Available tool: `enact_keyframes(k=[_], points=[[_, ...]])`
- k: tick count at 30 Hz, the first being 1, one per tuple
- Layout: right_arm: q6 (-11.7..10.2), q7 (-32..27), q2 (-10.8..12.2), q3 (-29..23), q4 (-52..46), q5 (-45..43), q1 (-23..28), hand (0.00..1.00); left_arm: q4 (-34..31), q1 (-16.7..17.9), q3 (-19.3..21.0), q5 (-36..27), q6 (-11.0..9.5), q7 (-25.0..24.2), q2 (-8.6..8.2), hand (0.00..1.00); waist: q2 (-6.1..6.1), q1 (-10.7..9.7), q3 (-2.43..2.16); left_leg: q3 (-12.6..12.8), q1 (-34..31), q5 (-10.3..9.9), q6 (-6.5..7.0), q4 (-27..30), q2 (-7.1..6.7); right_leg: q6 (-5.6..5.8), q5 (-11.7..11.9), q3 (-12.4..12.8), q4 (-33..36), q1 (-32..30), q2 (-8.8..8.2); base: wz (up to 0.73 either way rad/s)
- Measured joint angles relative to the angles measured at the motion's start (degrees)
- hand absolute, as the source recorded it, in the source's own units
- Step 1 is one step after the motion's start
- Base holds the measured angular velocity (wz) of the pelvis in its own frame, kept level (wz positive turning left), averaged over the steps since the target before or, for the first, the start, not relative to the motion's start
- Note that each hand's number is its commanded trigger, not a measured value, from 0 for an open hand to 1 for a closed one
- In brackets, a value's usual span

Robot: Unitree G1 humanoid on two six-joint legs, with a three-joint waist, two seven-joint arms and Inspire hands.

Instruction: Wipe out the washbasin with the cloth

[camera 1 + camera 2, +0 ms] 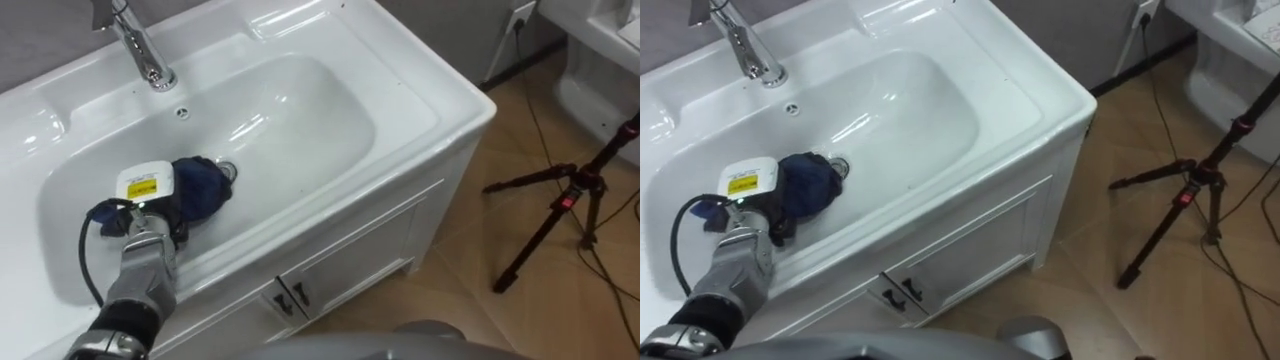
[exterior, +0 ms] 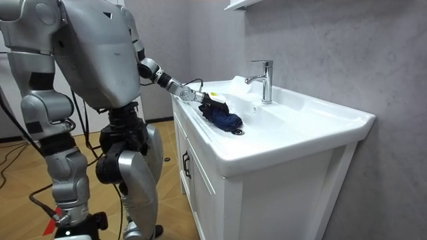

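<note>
One cloth [image 1: 203, 188] stretches from left hand [image 1: 150, 200] to drain [image 1: 228, 170].

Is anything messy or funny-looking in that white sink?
Nothing really stands out. The dark blue cloth is bunched up beside the drain, with the left hand against it, which fits wiping. The basin looks whole, and no spill shows.
</note>
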Motion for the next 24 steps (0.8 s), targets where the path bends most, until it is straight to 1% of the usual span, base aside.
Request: enact_keyframes(k=[2, 3, 4, 8, 10, 12, 13, 14, 16, 19, 24], points=[[-0.1, 0.1, 0.0, -0.6, -0.4, -0.5, -0.3, 0.0, 0.0, 0.0, 0.8, -0.1, -0.3, 0.1, 0.0, 1.0, 0.33, 0.4, -0.07, 0.0, -0.2, 0.0, 0.0, 0.0, 0.0, 0.01, 0.0, -0.4, -0.1, 0.0, -0.1, 0.0], [-0.2, 0.1, -0.1, -0.8, -0.8, -1.3, -0.4, 0.0, 0.1, 0.0, 1.6, -0.1, -0.3, -0.1, 0.02, 1.0, 0.77, 0.6, -0.17, 0.0, -0.3, 0.0, -0.02, -0.1, 0.0, 0.01, 0.1, -0.5, -0.1, -0.1, -0.12, 0.0], [-0.2, 0.1, -0.1, -1.1, -1.3, -2.3, -0.4, 0.0, 0.1, 0.1, 2.3, 0.0, -0.3, -0.1, 0.12, 1.0, 1.06, 1.0, -0.14, -0.2, -0.3, 0.0, -0.03, -0.1, 0.01, 0.0, 0.0, -0.5, -0.1, -0.1, -0.11, 0.0], [-0.2, 0.5, -0.2, -1.1, -1.5, -2.4, -0.5, 0.0, 0.1, 0.3, 3.5, -0.1, -0.3, 0.0, 1.03, 1.0, 1.48, 2.2, -0.29, -1.2, -0.5, 0.0, -0.05, 0.0, 0.04, -0.18, -0.1, -1.2, -0.2, -0.1, -0.21, 0.08], [-0.3, 0.5, -0.2, -1.2, -1.6, -2.6, -0.7, 0.0, -0.1, 0.3, 4.1, 0.0, -0.3, 0.0, 1.73, 1.0, 1.55, 3.0, -0.36, -1.4, -0.5, 0.0, -0.04, 0.2, 0.03, -0.21, -0.2, -1.3, -0.3, 0.0, -0.25, 0.0], [-0.3, 0.5, -0.2, -1.4, -1.7, -3.3, -0.7, 0.0, -0.7, 0.7, 4.9, 0.2, -0.3, 0.0, 1.91, 1.0, 1.54, 3.3, -0.38, -1.8, -0.7, 0.0, -0.04, 0.6, 0.01, -0.23, -0.3, -1.4, -0.3, 0.2, -0.36, 0.05], [-0.3, 0.4, -0.1, -2.1, -1.8, -4.3, -0.7, 0.0, -1.7, 1.2, 5.8, 1.0, -0.3, 0.0, 1.97, 1.0, 1.53, 3.3, -0.39, -2.8, -1.1, 0.0, -0.03, 0.9, -0.05, -0.22, -0.4, -2.0, -0.2, 0.1, -0.53, 0.15], [-0.3, 0.3, -0.1, -2.5, -1.9, -4.3, -0.7, 0.0, -2.3, 1.6, 6.3, 1.4, -0.3, 0.0, 1.99, 1.0, 1.53, 3.3, -0.39, -3.0, -1.3, 0.0, -0.03, 0.9, -0.06, -0.21, -0.4, -2.3, -0.2, 0.0, -0.62, 0.22], [0.0, -0.4, -0.2, -3.6, -1.8, -4.3, -0.5, 0.0, -5.5, 3.5, 8.1, 1.9, -0.3, 0.4, 2.1, 1.0, 1.35, 3.2, -0.35, -4.2, -1.6, 0.0, -0.03, 1.1, -0.1, -0.27, -0.8, -3.7, -0.1, 0.1, -0.95, 0.27], [0.3, -1.0, -0.1, -4.0, -1.6, -4.6, -0.4, 0.0, -7.0, 4.0, 8.5, 1.9, -0.3, 0.4, 2.11, 1.0, 1.2, 3.3, -0.33, -5.4, -1.9, 0.0, -0.03, 1.9, -0.21, -0.28, -1.4, -4.5, 0.0, 0.0, -1.18, 0.27], [0.1, -1.1, -0.1, -3.8, -1.7, -4.5, -0.7, 0.0, -7.2, 4.5, 8.5, 1.8, -0.3, 0.4, 2.1, 1.0, 1.15, 3.3, -0.34, -5.4, -2.0, 0.1, -0.15, 1.9, -0.13, -0.37, -1.4, -4.6, 0.1, 0.1, -1.13, 0.02]])
